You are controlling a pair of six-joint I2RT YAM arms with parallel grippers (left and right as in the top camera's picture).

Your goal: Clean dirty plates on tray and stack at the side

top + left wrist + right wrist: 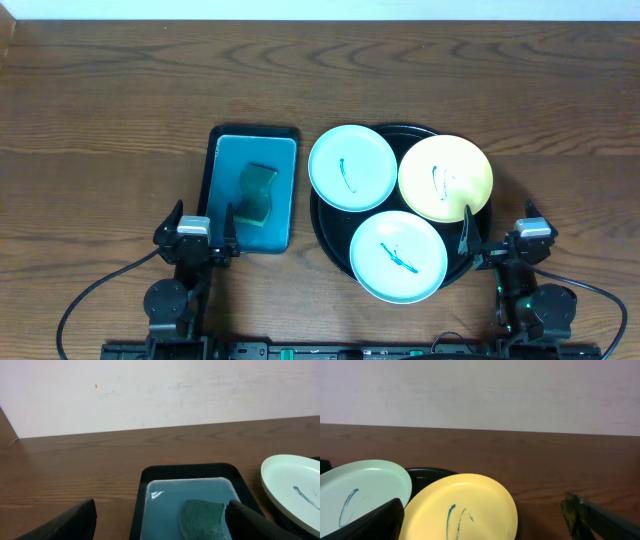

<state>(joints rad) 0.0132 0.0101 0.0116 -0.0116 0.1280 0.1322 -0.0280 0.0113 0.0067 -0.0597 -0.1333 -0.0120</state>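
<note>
Three plates with teal scribbles lie on the round black tray (330,222): a mint plate (351,167) at the back left, a yellow plate (446,177) at the back right, and a mint plate (398,256) at the front. My left gripper (207,232) is open and empty at the near end of the teal tray. My right gripper (495,245) is open and empty at the black tray's right front rim. The right wrist view shows the yellow plate (470,510) between the fingers (485,520) and a mint plate (365,487) at the left.
A rectangular teal tray (228,160) left of the black tray holds a dark green sponge (256,192). In the left wrist view the sponge (202,519) lies between my open fingers (162,522), and a mint plate (295,491) shows at the right.
</note>
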